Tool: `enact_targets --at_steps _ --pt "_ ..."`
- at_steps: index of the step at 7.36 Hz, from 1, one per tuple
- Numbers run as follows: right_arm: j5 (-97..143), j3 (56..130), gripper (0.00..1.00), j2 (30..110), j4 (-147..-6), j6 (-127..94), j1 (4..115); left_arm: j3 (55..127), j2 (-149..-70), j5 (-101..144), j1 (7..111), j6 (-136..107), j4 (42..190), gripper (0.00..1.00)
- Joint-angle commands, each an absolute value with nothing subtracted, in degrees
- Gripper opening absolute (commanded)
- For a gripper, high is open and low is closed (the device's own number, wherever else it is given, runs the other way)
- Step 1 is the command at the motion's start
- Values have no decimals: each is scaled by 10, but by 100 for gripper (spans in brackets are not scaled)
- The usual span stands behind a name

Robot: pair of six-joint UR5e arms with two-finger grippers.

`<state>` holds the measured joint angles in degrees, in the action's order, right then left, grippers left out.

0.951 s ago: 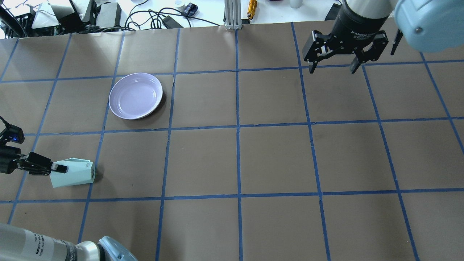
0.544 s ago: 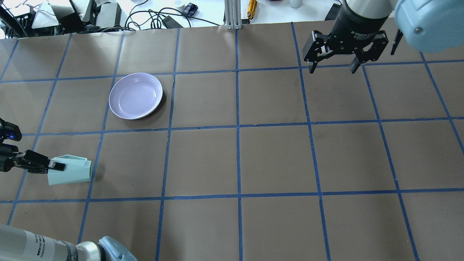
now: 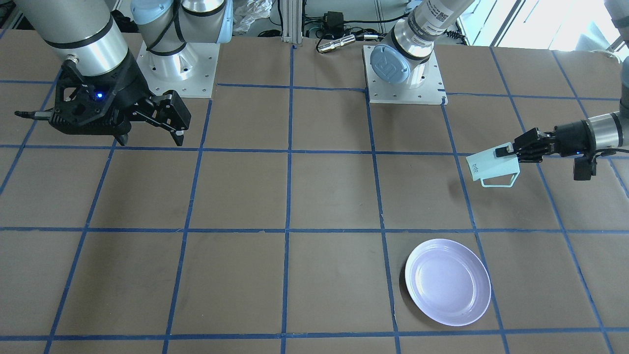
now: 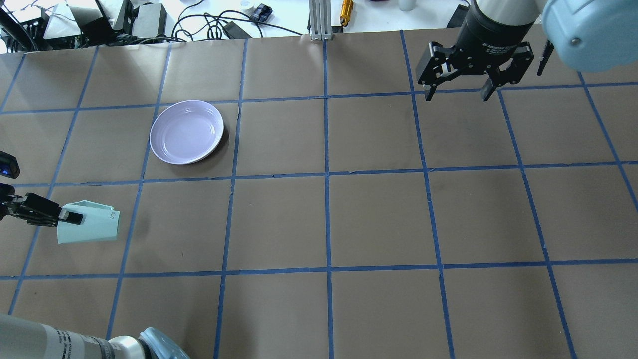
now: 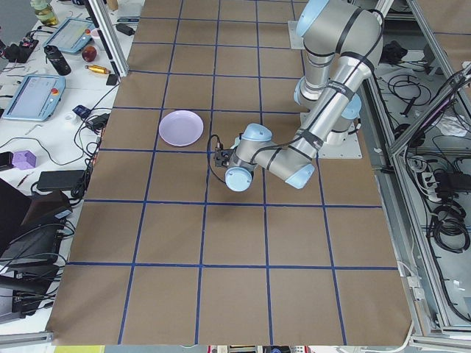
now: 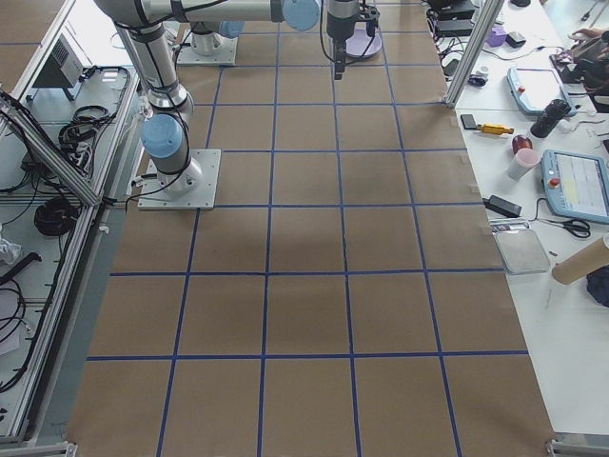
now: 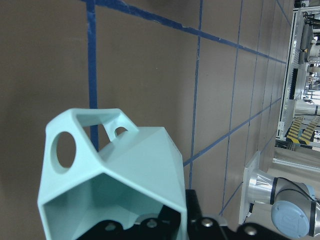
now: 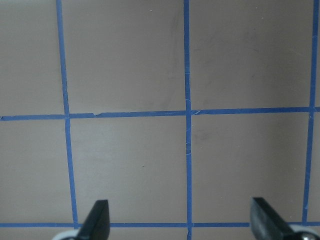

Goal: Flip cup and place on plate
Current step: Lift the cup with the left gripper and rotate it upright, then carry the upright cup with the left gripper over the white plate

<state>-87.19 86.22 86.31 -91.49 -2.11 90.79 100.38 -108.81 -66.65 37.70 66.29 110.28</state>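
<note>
The mint-green cup (image 4: 89, 228) is held on its side above the table at the left edge, its base with dark lettering facing the table's middle and its handle on the far side. My left gripper (image 4: 70, 217) is shut on the cup's rim wall. The front view shows the cup (image 3: 493, 167) and the left gripper (image 3: 506, 151) at its right side. The left wrist view shows the cup's open mouth (image 7: 110, 170) from close up. The lavender plate (image 4: 187, 131) lies empty farther back; it also shows in the front view (image 3: 448, 281). My right gripper (image 4: 457, 96) is open and empty at the far right.
The table is brown paper with a blue tape grid (image 4: 327, 173). Cables and boxes (image 4: 124, 20) lie beyond the far edge. The right wrist view shows only bare table between its open fingertips (image 8: 97, 220).
My left gripper has lifted the cup a little higher, and its shadow now lies apart from it. The right arm has not moved.
</note>
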Motion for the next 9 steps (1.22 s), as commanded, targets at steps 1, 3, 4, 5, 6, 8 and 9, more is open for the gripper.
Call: enact_targets --at_steps 1,3,4,5,6,8,9 --pt "-872 862 100 863 -915 -21 908 1003 -1027 -692 435 596 1081 0" --pt "-872 862 100 863 -915 -22 908 1003 -985 -721 525 468 1000 0" --pt "-872 862 100 863 -915 -22 908 1002 -976 -741 580 399 949 0" --pt "-872 862 100 863 -915 -22 908 997 -975 -764 631 362 901 0" --pt "-872 862 100 863 -915 -22 908 974 -982 -801 672 313 892 0" --pt "-872 862 100 863 -915 -22 908 928 -1004 -821 721 265 878 0" --pt "-872 862 100 863 -915 -22 908 922 -1018 -839 729 263 844 0"
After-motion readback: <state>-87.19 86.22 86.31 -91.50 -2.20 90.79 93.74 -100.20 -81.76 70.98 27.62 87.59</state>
